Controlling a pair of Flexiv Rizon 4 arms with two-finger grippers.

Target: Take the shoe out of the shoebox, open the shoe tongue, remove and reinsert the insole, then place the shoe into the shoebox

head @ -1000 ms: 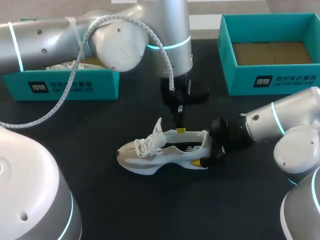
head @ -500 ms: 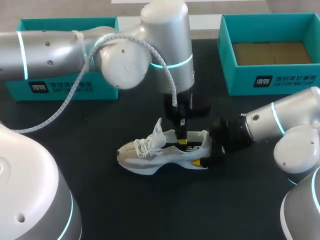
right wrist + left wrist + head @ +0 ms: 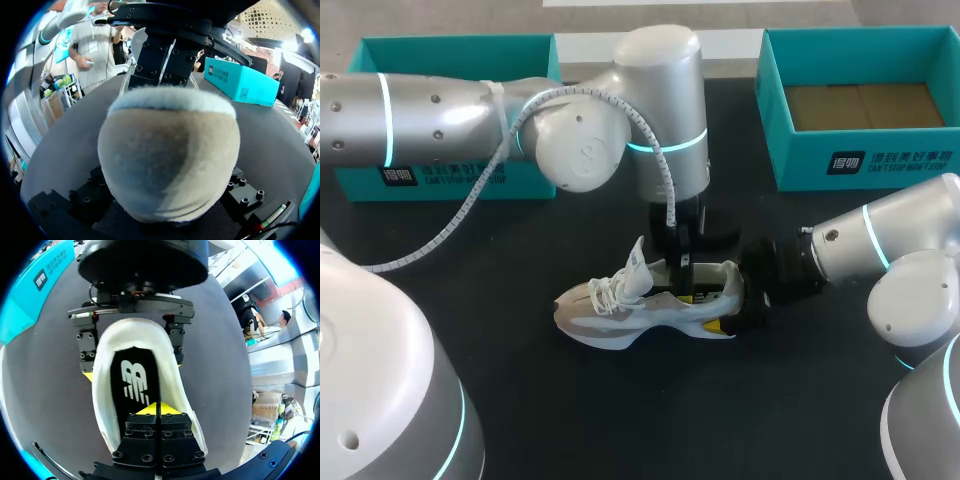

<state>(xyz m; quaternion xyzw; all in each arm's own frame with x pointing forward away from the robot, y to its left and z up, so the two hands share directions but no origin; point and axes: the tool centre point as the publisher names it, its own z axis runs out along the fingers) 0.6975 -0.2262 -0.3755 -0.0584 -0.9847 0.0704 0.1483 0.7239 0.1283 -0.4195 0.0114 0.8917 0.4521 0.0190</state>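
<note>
A white and grey shoe [image 3: 630,310] lies on its sole at the middle of the black table, toe to the left, its tongue [image 3: 638,265] standing up. My left gripper [image 3: 683,288] reaches down into the shoe's opening. In the left wrist view it is shut [image 3: 159,410], its yellow tips together on the black insole [image 3: 135,382]; I cannot tell whether they pinch it. My right gripper [image 3: 728,305] is shut on the heel from both sides [image 3: 131,340]. In the right wrist view the heel [image 3: 170,150] fills the space between its fingers.
An open teal shoebox [image 3: 860,160] with a bare cardboard floor stands at the back right. A second teal box [image 3: 450,175] stands at the back left, partly behind my left arm. Black table surface lies in front of the shoe.
My left arm has swung forward and lowered its shut gripper from just above the shoe's collar down into the opening. The shoe and the right arm have kept still.
</note>
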